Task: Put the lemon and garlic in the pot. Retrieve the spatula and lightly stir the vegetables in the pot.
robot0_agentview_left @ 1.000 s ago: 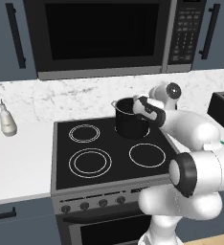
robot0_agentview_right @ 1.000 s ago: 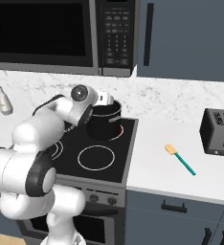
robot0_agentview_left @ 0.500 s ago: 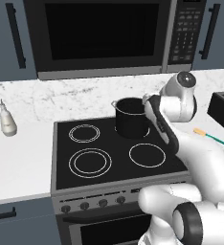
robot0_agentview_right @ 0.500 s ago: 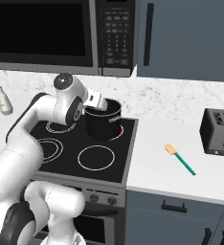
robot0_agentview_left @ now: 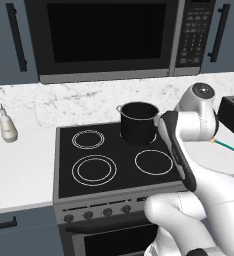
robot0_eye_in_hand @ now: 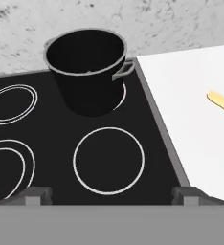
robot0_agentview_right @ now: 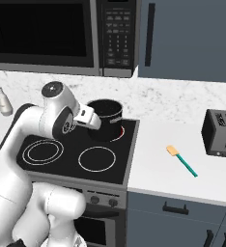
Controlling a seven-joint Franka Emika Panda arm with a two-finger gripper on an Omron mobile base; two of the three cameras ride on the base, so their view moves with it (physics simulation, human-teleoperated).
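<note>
Now the gripper (robot0_eye_in_hand: 112,196) hangs over the stove (robot0_eye_in_hand: 47,158), its fingers (robot0_eye_in_hand: 35,195) spread wide and holding nothing; the hand view looks down past the front right burner ring (robot0_eye_in_hand: 108,160) toward the pot (robot0_eye_in_hand: 86,67), which stands on the back right burner, upright, its mouth dark; whether the lemon and garlic lie inside I cannot tell, since the interior reads as plain black in each view.

The spatula (robot0_agentview_right: 182,161) lies flat on the white counter (robot0_agentview_right: 153,164) to the right of the stove, well apart from the pot, its pale blade toward the stove and its teal handle pointing toward the counter's front edge; nothing touches it.

Judging by the empty jaws and the hand turned partly toward the counter, the step in hand looks like fetching the spatula; the risks lie there. A thin handle lying flat gives the fingers little to close on; a descent that stops too high would shut on air, and one too low would jam the tips into the counter or skid the spatula toward the toaster. A grip far off the handle's middle could let it swing in the jaws. On the way across, the forearm (robot0_agentview_left: 176,145) passes close beside the pot; a wide swing could clip its near handle (robot0_eye_in_hand: 124,70) and shove it off its burner.
</note>
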